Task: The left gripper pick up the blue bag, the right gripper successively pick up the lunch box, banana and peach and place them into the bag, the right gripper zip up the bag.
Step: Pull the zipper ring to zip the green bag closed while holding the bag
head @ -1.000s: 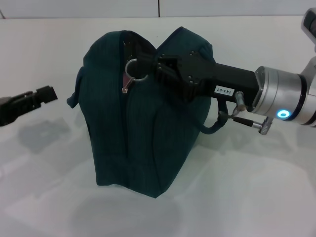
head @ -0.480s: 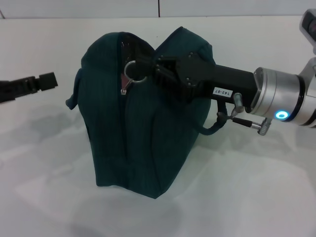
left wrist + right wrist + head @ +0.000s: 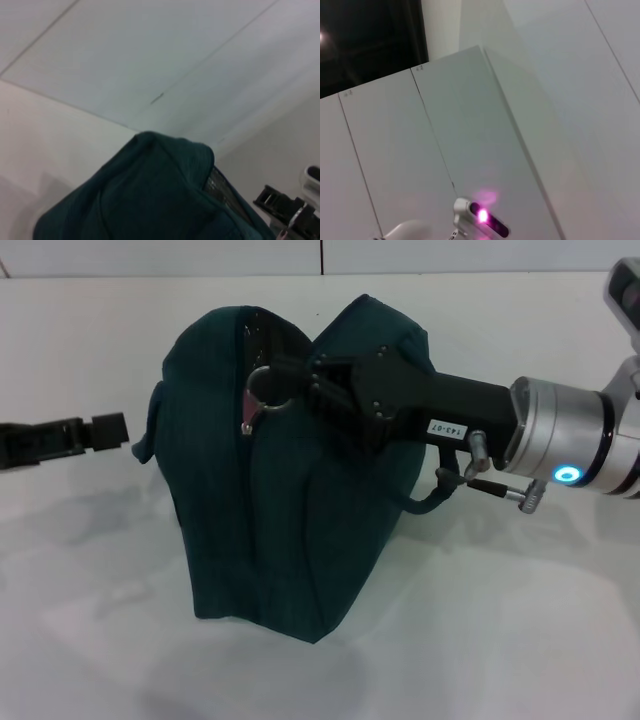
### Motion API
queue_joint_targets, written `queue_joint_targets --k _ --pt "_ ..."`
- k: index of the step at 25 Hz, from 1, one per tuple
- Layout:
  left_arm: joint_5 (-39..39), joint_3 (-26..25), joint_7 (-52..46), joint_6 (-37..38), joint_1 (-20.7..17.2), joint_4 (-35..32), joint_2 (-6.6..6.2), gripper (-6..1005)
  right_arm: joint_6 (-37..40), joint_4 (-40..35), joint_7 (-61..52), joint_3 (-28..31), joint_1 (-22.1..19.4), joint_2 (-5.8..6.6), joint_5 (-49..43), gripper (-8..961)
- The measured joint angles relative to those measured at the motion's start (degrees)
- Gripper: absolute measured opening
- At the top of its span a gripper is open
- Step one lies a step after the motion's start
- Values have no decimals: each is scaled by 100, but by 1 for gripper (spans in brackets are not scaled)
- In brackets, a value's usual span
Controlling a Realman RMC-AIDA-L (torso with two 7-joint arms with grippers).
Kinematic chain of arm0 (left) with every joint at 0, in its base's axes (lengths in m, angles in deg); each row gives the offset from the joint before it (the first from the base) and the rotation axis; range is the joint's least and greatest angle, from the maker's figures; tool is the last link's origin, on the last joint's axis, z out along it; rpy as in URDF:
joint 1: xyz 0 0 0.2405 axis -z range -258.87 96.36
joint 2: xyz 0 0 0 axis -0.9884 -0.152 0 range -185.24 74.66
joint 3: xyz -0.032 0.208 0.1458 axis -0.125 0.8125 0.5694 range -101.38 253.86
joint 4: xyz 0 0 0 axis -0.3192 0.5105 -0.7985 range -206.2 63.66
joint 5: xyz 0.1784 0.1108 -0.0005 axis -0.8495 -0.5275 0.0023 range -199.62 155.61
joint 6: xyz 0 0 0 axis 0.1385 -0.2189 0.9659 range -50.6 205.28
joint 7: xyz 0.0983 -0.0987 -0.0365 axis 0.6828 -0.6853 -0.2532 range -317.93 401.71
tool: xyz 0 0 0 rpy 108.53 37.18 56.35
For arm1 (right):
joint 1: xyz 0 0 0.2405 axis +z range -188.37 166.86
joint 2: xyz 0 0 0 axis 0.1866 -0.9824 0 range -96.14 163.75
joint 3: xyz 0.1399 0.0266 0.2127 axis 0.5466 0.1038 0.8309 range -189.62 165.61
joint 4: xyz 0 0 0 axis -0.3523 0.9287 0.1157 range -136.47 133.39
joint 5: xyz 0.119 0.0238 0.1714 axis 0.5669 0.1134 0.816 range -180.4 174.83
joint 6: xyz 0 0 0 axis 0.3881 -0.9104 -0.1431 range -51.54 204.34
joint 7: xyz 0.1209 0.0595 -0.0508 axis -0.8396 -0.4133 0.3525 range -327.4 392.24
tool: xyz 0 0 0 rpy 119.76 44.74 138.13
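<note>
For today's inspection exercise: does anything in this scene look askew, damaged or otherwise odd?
Nothing looks damaged or spilled. The blue bag stands on the table, top a little slumped, its zipper partly open near the silver ring pull, which the right gripper grips. The left gripper is apart from the bag.

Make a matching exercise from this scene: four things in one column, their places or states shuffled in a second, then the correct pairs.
Things:
1. left gripper
2. right gripper
3. blue bag
4. zipper pull ring

Places or states:
A. stands upright on the white table
B. at the bag's top, between black fingertips
C. off to the bag's side, holding nothing
D. reaching in at the ring

Pairs: 1-C, 2-D, 3-A, 4-B
</note>
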Motion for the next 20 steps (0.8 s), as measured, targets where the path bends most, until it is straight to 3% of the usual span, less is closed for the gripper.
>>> queue_joint_targets --k 5,20 --pt "-17 109 -15 2 -8 0 -12 853 2 -26 76 -162 112 -1 34 82" --pt "-18 166 -36 2 7 -215 -53 851 -590 -460 336 -638 350 -1 226 84"
